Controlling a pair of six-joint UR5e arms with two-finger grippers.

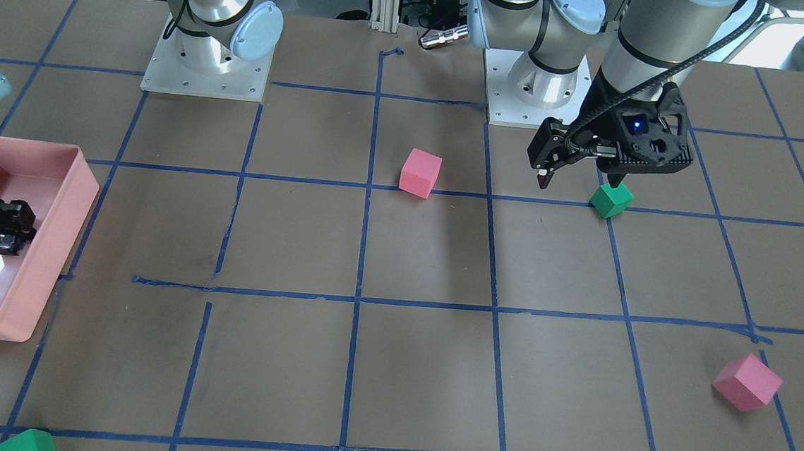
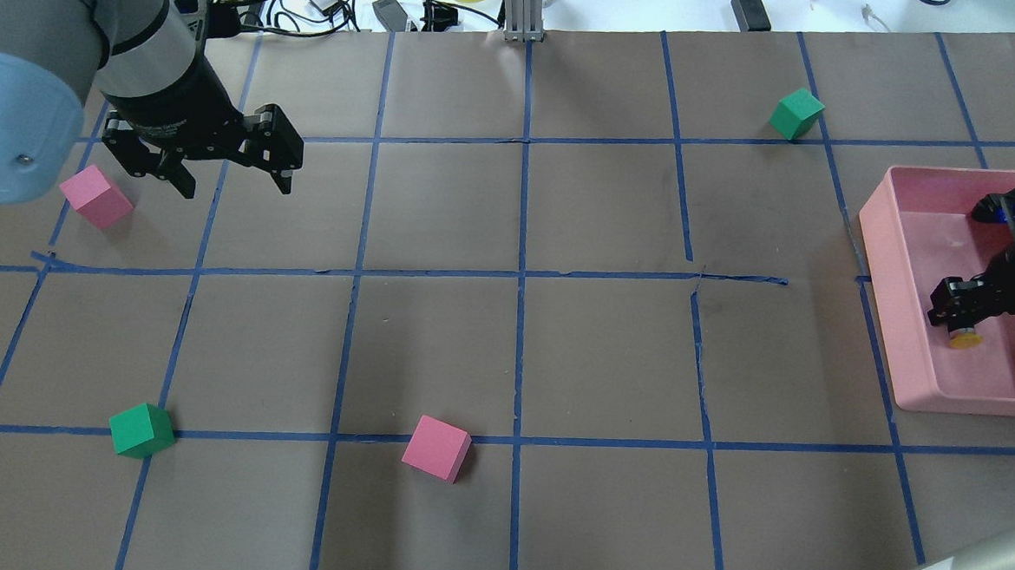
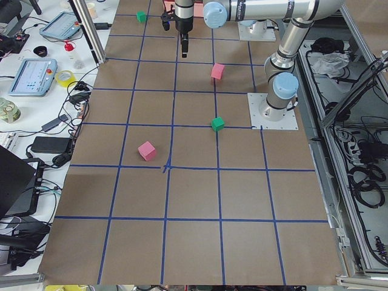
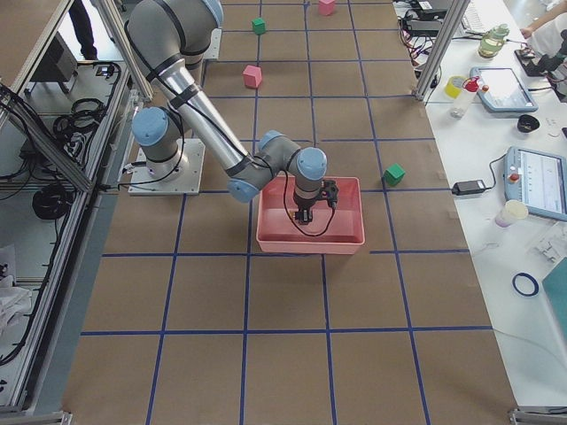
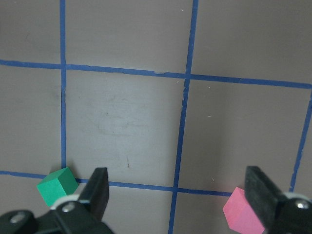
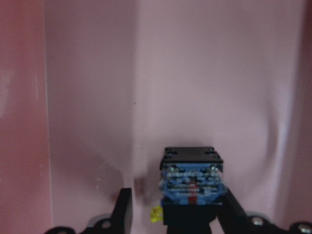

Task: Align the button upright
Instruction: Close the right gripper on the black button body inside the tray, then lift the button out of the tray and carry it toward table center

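Observation:
The button (image 6: 191, 181) is inside the pink tray (image 2: 896, 253) with its blue-grey contact block facing the right wrist camera. Its yellow cap (image 2: 963, 339) shows below the fingertips in the overhead view. My right gripper (image 2: 958, 315) reaches down into the tray with its jaws on either side of the button. In the right wrist view one finger (image 6: 233, 207) lies against the block, and a gap of pink shows between the block and the other finger (image 6: 125, 210). My left gripper (image 1: 580, 180) is open and empty, hovering above the table by a green cube (image 1: 611, 200).
Foam cubes lie scattered on the brown, blue-taped table: a pink one (image 2: 436, 448) and a green one (image 2: 142, 429) near the robot, another pink one (image 2: 95, 196) at the left, and another green one (image 2: 797, 113) at the far right. The tray walls (image 1: 55, 229) stand close around my right gripper.

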